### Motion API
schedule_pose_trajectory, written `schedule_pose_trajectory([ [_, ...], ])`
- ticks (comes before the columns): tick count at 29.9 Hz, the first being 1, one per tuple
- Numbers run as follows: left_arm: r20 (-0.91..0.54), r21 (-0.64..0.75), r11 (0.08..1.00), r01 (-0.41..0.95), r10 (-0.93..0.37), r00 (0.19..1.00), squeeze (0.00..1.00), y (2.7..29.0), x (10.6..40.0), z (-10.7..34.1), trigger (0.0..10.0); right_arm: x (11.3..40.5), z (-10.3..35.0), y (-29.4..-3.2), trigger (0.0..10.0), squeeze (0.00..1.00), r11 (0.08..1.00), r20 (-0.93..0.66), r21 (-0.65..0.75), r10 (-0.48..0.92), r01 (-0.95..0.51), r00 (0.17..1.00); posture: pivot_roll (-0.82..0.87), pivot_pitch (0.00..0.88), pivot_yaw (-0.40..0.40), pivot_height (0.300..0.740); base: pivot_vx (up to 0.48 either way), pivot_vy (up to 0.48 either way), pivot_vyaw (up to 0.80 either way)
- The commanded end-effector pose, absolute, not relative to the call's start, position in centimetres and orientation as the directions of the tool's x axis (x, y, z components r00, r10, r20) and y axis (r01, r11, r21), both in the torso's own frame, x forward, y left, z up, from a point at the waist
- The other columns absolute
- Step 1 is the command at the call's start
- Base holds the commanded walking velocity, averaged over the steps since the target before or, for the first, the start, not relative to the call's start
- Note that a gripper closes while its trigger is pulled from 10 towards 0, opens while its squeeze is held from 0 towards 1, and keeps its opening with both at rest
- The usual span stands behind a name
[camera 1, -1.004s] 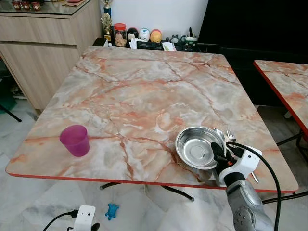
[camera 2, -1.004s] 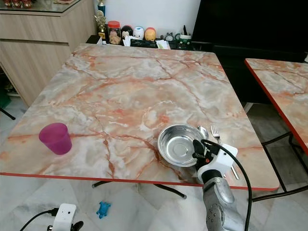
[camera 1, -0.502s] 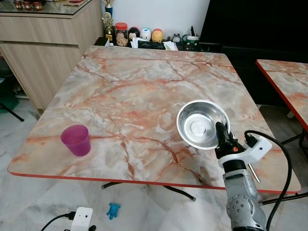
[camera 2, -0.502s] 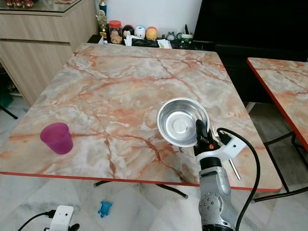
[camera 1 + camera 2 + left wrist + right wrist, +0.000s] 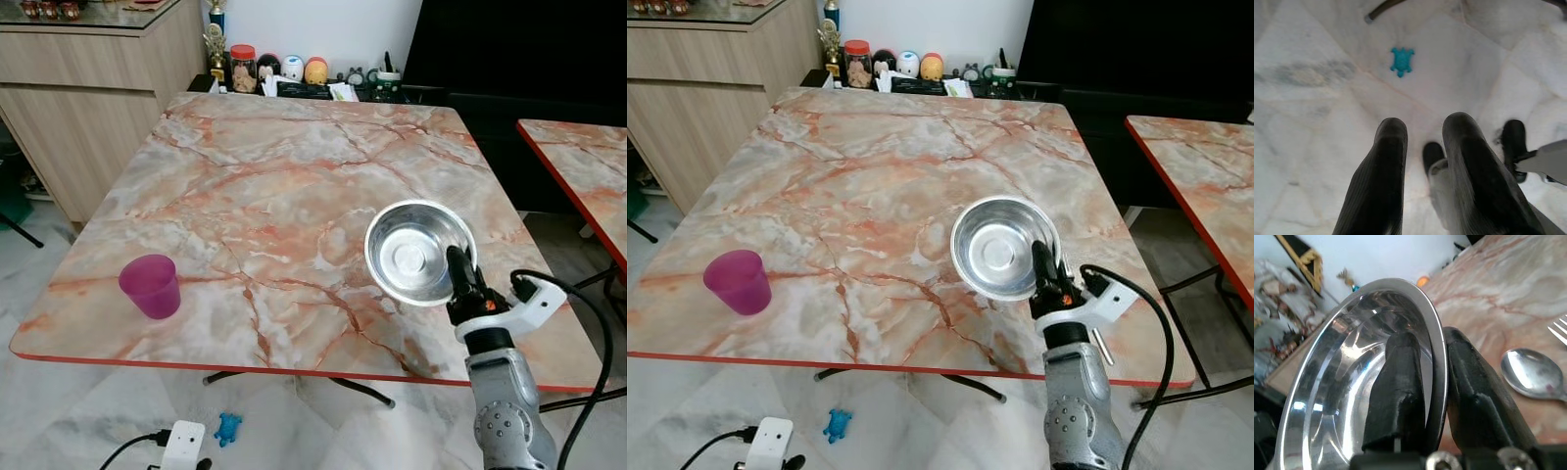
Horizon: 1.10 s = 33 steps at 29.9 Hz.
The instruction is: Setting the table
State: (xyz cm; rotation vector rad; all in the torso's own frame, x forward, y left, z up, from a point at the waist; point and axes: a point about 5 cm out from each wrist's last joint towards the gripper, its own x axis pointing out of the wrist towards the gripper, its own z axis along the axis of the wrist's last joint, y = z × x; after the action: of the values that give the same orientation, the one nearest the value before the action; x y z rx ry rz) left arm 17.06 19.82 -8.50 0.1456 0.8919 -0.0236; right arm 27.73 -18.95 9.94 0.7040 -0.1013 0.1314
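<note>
- We note the right gripper, jaws clenched on the steel bowl rim, bowl tilted above the bench near its right front edge.
- Spoon and fork lie beside.
- Purple cup well apart, front-left.
- Left gripper idle over the floor, jaws parted.

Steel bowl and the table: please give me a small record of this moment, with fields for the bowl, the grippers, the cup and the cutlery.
bowl: steel bowl, lifted off the table and tilted, open side toward the camera
right gripper: right gripper shut on the bowl's rim, one finger inside, one outside
left gripper: left gripper hangs idle above the floor, fingers apart
cup: purple cup upright near the table's front left corner
cutlery: spoon and fork lying on the table beside the bowl
</note>
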Motion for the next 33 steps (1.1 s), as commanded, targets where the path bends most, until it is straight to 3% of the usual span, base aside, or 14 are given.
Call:
schedule_pose_trajectory([
  [1, -0.790, 0.110, 0.991, 0.079, 0.039, 0.612, 0.00, 19.3, 16.0, -9.0, 10.0, 27.5, 9.8, -19.1, 10.0, 0.00, 0.763, 0.128, 0.622, 0.121, -0.175, 0.984, 0.11, 0.000, -0.115, 0.740, 0.000, 0.000, 0.00],
  [17, -0.759, 0.145, 0.987, 0.072, 0.064, 0.648, 0.00, 20.2, 17.1, -8.3, 10.0, 29.3, 10.7, -17.4, 10.0, 0.00, 0.744, 0.175, 0.611, 0.206, -0.271, 0.963, 0.19, 0.000, -0.126, 0.740, 0.000, 0.000, 0.00],
  [24, -0.763, 0.170, 0.981, 0.097, 0.069, 0.642, 0.00, 21.4, 17.0, -8.2, 10.0, 29.7, 11.1, -17.2, 10.0, 0.00, 0.742, 0.217, 0.619, 0.153, -0.258, 0.964, 0.18, 0.000, -0.032, 0.740, 0.000, 0.000, 0.00],
  [33, -0.748, 0.208, 0.970, 0.130, 0.072, 0.659, 0.00, 22.7, 18.2, -7.3, 10.0, 28.7, 10.1, -16.8, 10.0, 0.00, 0.736, 0.215, 0.638, 0.115, -0.229, 0.970, 0.17, 0.000, 0.017, 0.740, 0.000, 0.000, 0.00],
])
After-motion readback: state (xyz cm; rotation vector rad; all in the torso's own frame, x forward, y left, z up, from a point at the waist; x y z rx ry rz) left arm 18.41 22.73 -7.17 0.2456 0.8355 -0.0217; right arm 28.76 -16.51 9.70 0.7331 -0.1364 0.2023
